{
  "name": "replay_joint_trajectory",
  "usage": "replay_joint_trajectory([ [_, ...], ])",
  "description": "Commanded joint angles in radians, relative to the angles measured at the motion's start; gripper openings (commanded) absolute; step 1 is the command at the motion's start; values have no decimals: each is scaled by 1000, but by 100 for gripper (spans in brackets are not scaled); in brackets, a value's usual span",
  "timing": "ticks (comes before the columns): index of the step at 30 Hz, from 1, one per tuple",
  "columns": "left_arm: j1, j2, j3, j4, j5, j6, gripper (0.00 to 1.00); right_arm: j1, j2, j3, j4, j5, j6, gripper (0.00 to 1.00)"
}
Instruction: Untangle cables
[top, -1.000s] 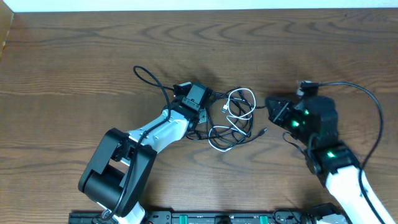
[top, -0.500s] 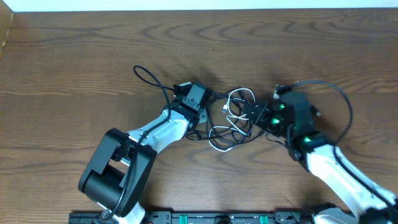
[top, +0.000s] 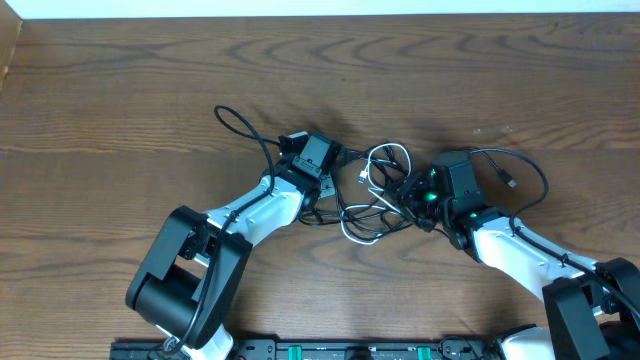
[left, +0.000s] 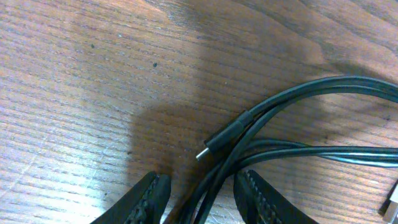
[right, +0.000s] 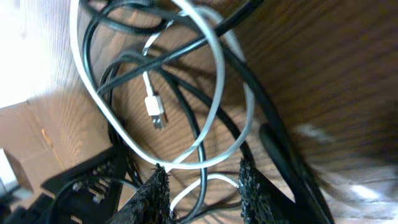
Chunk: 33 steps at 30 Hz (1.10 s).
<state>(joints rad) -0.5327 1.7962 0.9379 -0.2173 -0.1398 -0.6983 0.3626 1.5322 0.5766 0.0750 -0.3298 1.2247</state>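
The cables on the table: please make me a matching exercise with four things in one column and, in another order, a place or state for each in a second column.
Things
1. white plug
2. black plug
3. left gripper
4. right gripper

Places or states
A. open jaws astride black cables only
B. lies inside the loop of the white cable
C. open jaws astride the white cable and a black one
D. lies on the bare table, ahead of the left jaws

Pairs: 1-B, 2-D, 3-A, 4-C
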Motion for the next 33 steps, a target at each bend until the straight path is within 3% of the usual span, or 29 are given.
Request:
replay_joint_trajectory([
  [1,4,16,8,-5,-10,10,42,6,17,-1,-4,77,80,35],
  [5,4,16,8,-5,-10,10,42,6,56,-1,-3,84,113,33],
  [10,4,16,8,-5,-10,10,42,6,120,-1,12,84,108,1],
  [18,4,16,8,-5,-10,10,43,-1,15,-1,53,32,-58,1],
  [26,4,16,8,-5,-10,10,43,-30,-346,-1,31,-21,-197,1],
  [33,4,16,8,-5,-10,10,43,-30,-525,-1,-59,71,-315,1],
])
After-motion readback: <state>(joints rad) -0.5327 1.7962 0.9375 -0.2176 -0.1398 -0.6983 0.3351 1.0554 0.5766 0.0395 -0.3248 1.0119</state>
